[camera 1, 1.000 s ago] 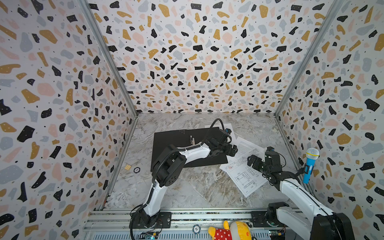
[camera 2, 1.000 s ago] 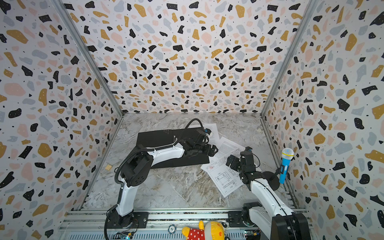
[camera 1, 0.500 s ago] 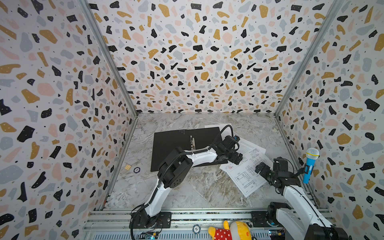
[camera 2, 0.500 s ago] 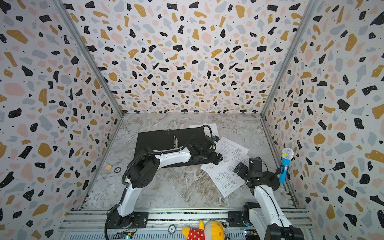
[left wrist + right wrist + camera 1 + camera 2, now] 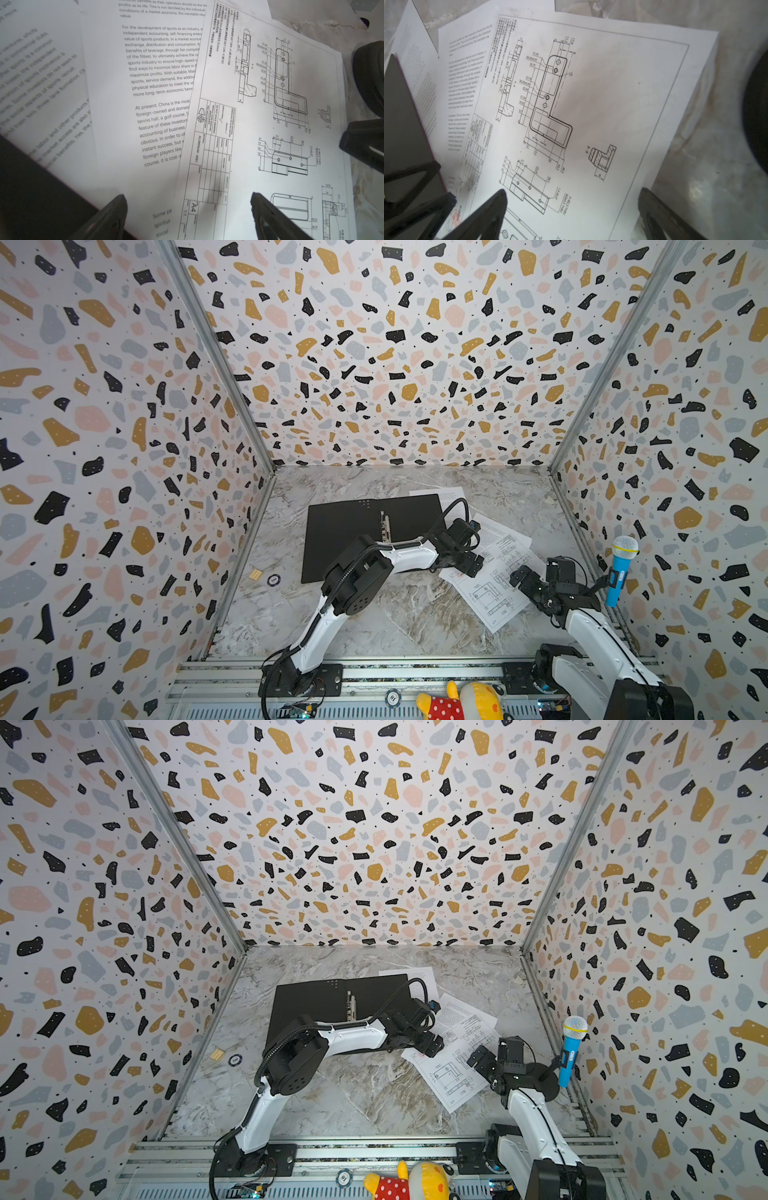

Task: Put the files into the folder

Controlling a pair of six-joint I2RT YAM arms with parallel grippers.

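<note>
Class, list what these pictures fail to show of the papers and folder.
- Folder outside: faces the table, both top views.
- Far text sheet: corner under the folder, top view.
- Middle text sheet: line ends under the drawing sheet, left wrist view.
- Drawing sheet: cut off by picture edge, both wrist views.

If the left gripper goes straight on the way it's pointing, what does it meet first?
Probably the drawing sheet, near its title-block edge, where it lies over a text sheet; depth is unclear.
</note>
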